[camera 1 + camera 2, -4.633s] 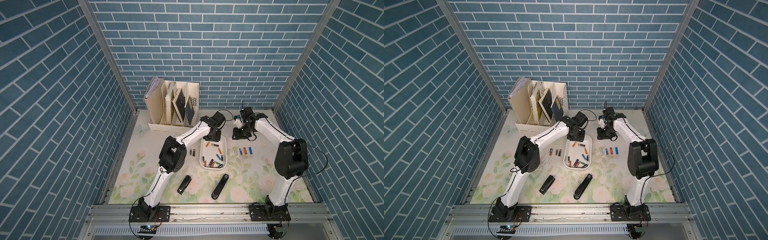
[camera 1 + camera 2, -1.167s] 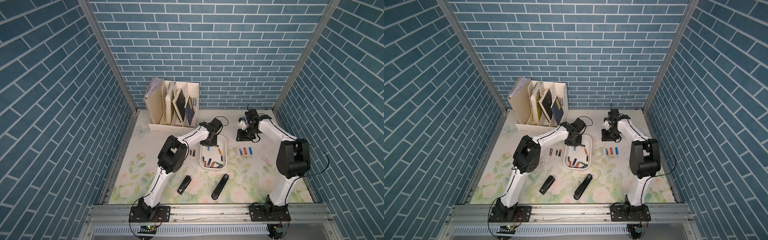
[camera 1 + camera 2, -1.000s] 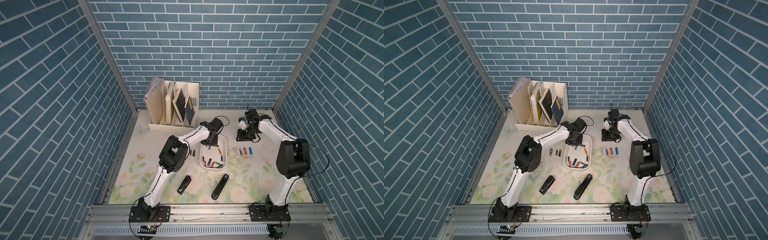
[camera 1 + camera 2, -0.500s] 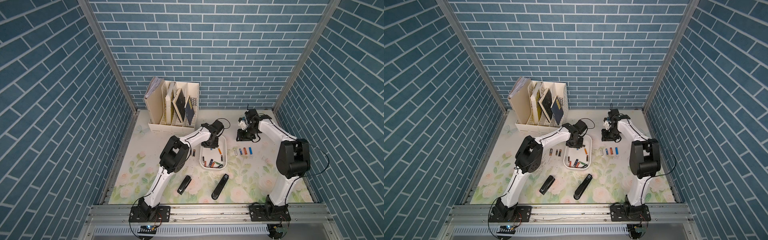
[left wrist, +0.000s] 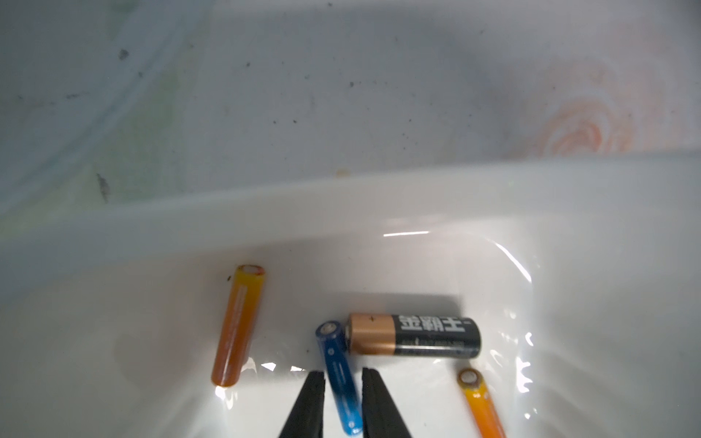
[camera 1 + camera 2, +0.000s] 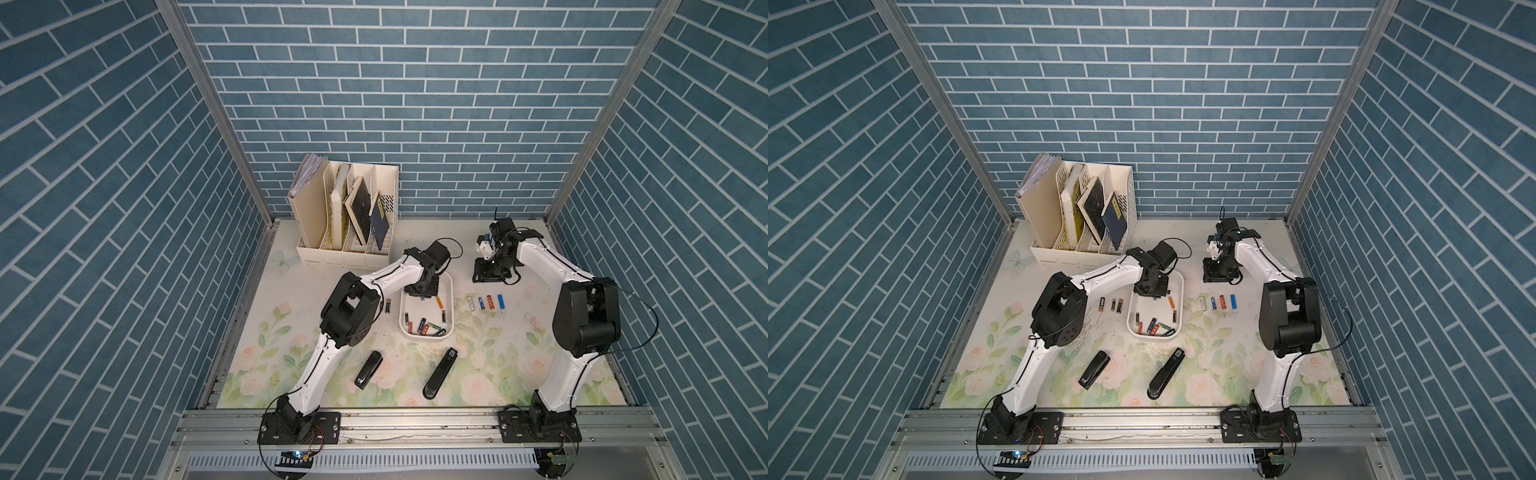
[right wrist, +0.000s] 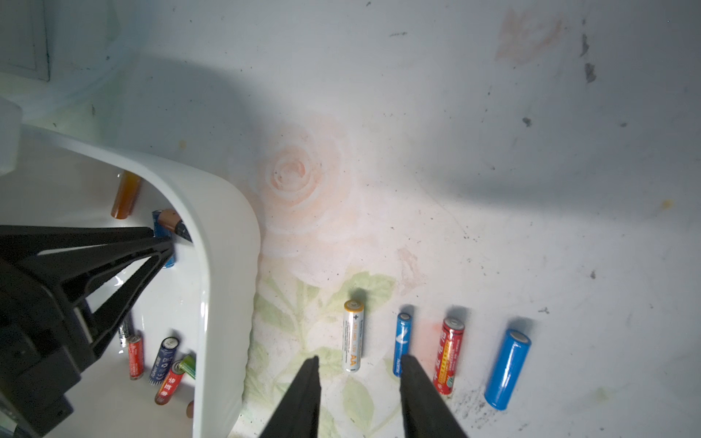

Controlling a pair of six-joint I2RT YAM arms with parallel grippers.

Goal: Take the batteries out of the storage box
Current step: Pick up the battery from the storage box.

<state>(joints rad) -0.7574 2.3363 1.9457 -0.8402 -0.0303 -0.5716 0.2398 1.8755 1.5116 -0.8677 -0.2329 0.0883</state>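
Inside the white storage box (image 5: pixel 379 204), the left gripper (image 5: pixel 343 371) straddles a slim blue battery (image 5: pixel 330 341) lying on its floor, while the right gripper (image 7: pixel 360 357) hangs spread and empty over four batteries (image 7: pixel 449 352) lined up on the table (image 7: pixel 493 151).

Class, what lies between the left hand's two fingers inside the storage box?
A slim blue battery, lying in the storage box, sits between the fingers of the left hand; the left wrist view shows this plainly.
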